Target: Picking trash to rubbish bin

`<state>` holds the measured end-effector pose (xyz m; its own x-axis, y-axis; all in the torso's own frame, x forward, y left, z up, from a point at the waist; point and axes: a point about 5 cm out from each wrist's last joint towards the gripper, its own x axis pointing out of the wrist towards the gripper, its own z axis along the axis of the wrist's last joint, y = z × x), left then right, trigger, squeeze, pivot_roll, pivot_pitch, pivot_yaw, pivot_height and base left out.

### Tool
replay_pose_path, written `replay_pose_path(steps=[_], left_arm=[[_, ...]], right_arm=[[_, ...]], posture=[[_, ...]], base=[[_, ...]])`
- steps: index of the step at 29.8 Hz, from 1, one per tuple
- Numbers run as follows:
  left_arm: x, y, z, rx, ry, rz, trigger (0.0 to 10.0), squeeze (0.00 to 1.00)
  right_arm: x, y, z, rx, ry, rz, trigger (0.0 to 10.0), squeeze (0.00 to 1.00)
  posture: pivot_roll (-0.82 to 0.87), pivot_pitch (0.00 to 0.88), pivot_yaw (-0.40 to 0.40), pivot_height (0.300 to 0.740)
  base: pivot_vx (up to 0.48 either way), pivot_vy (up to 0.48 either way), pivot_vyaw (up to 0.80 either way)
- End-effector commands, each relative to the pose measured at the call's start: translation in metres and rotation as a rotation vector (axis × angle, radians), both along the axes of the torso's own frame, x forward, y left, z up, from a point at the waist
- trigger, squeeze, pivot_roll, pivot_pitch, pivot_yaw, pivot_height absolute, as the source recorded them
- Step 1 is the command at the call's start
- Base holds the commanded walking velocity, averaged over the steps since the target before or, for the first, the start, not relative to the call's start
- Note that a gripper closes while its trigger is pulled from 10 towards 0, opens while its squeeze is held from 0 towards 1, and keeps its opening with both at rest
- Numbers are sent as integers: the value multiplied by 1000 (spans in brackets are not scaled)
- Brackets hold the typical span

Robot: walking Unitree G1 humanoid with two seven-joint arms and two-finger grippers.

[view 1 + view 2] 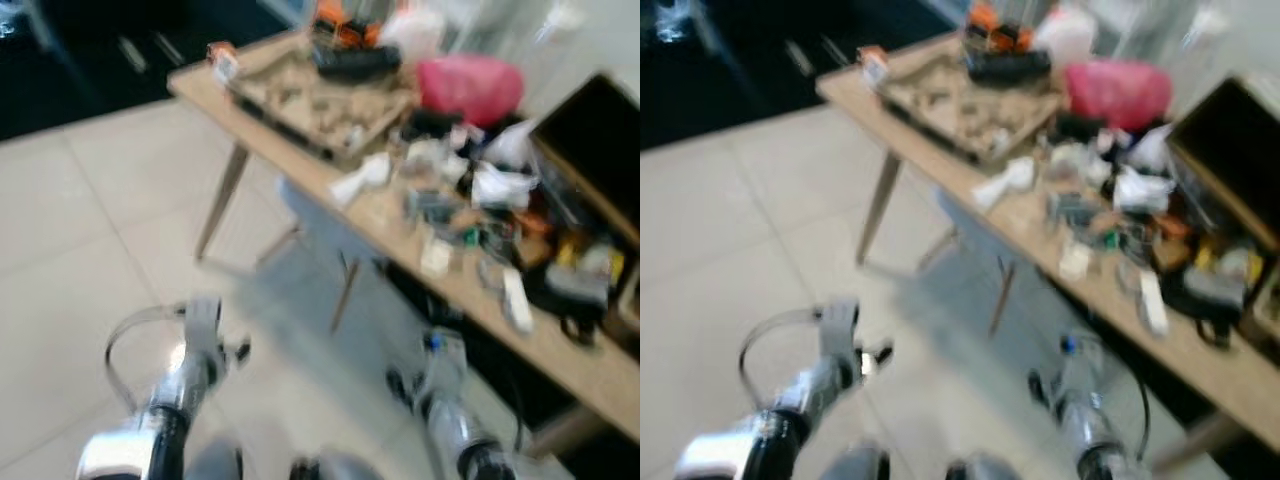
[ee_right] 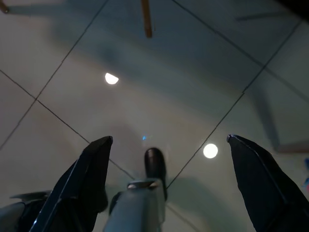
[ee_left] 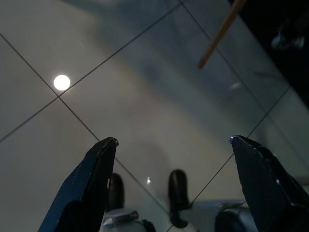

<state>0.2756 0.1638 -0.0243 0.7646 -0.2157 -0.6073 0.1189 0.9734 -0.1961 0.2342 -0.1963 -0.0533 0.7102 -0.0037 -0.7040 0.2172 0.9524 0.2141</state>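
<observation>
Left eye view: cluttered table; chair

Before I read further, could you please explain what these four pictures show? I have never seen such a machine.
It is a walking humanoid robot with two silver arms. The two wide pictures come from a stereo camera in its head, looking down; they are blurred. They show a long light wooden table crowded with clutter: a pink plastic bag, crumpled white paper, a shallow brown cardboard tray and many small items too blurred to name. Below is pale tiled floor.

The two dark pictures come from cameras on the wrists. Each looks along a gripper: the left gripper and the right gripper. Both point at the floor with jaws wide open, holding nothing.
</observation>
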Motion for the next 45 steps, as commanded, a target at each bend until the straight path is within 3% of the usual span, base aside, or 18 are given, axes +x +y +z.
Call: replay_pose_path(steps=[1,35,43,45], left_arm=[[-7,-1,-6,0,29,1,10000,0],[-11,9,-9,50,46,34,10000,0],[-27,31,-20,141,121,145,10000,0],[-30,36,-22,148,130,162,10000,0]], right_arm=[[-10,-6,-6,-13,41,-9,10000,0],[-10,-5,-6,0,43,-15,10000,0],[-11,-5,-6,4,41,-18,10000,0],[-11,-10,-5,-41,42,6,10000,0]], posture=[[127,113,-99,740],[127,120,-92,740],[132,116,-91,740],[132,116,-91,740]], base=[[0,0,-800],[0,0,-753],[0,0,0],[0,0,0]])
